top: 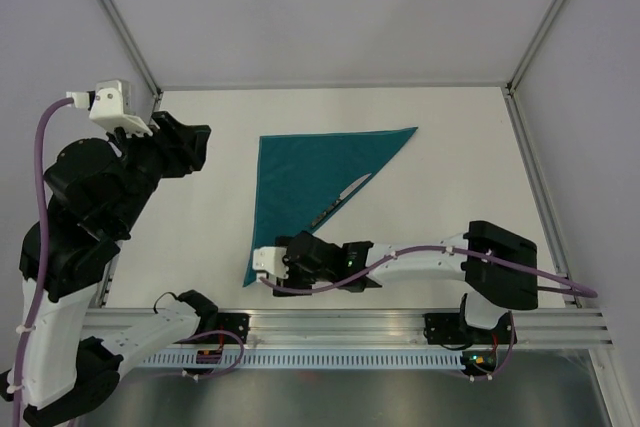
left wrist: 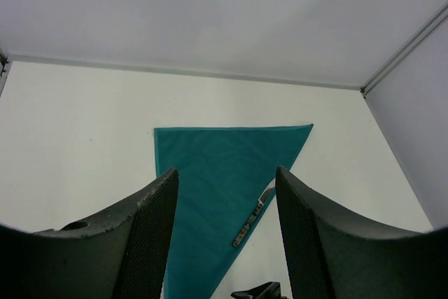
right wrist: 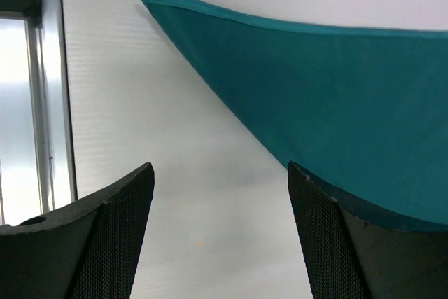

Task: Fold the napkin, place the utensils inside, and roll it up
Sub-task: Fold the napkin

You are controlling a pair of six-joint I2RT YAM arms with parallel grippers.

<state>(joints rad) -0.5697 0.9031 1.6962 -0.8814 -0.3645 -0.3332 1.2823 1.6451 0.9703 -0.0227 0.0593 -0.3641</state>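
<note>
The teal napkin (top: 305, 182) lies folded into a triangle on the white table, its long fold edge running from the far right corner to a near left tip. One utensil, a knife (top: 340, 202) with a silvery blade and dark handle, lies along that fold edge. It also shows in the left wrist view (left wrist: 252, 218) on the napkin (left wrist: 210, 173). My right gripper (top: 288, 263) is open and empty, low over the table beside the napkin's near tip; the napkin (right wrist: 336, 89) reaches under its right finger (right wrist: 336, 243). My left gripper (top: 192, 150) is open and empty, raised to the left of the napkin.
An aluminium rail (top: 400, 325) runs along the table's near edge, and also shows at the left of the right wrist view (right wrist: 49, 89). White enclosure walls with metal posts (top: 115, 17) bound the table on the far, left and right sides.
</note>
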